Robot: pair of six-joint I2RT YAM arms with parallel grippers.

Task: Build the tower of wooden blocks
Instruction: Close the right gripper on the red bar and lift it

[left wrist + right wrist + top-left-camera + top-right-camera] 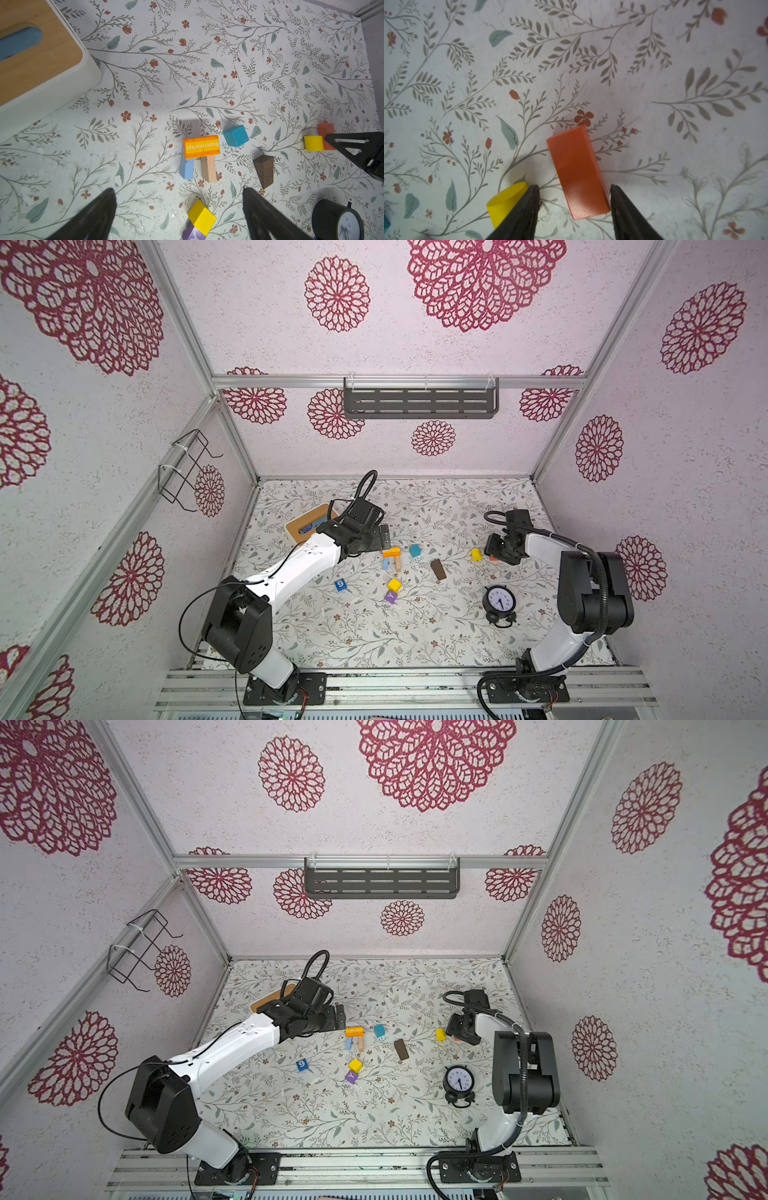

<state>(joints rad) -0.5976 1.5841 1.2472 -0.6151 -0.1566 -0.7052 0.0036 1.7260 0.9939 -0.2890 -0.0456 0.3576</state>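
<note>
— jaws on the right arm (594,593), how do they stand?
— right jaws are partly open, straddling an orange-red block (577,172) that lies flat on the worktop (654,83). the right fingers (627,214) sit either side of its near end with a gap on one side, so nothing is clamped. a yellow cylinder (506,202) lies just outside one finger.
— and the left jaws?
— spread wide and empty, hanging above the worktop. in the left wrist view a yellow cube (201,215) and a purple cube (194,233) show between the left fingers (99,209), down on the worktop and just beside each other.
— where is the tower (354,1038)?
— near the middle of the worktop, just beside the left jaws in both top views. it is an orange "supermarket" block (391,552) sitting across a light blue bar (187,168) and a tan bar (208,169) set side by side.
— the loose blocks?
— a teal cube (414,550) sits just right of the tower. a dark brown bar (438,569) lies further right, and a blue "9" cube (340,584) sits apart on the left side.
— what else is on the worktop?
— a black alarm clock (500,600) stands near the right arm, and a white box with a wooden lid (41,62) sits behind the left arm (299,568).
</note>
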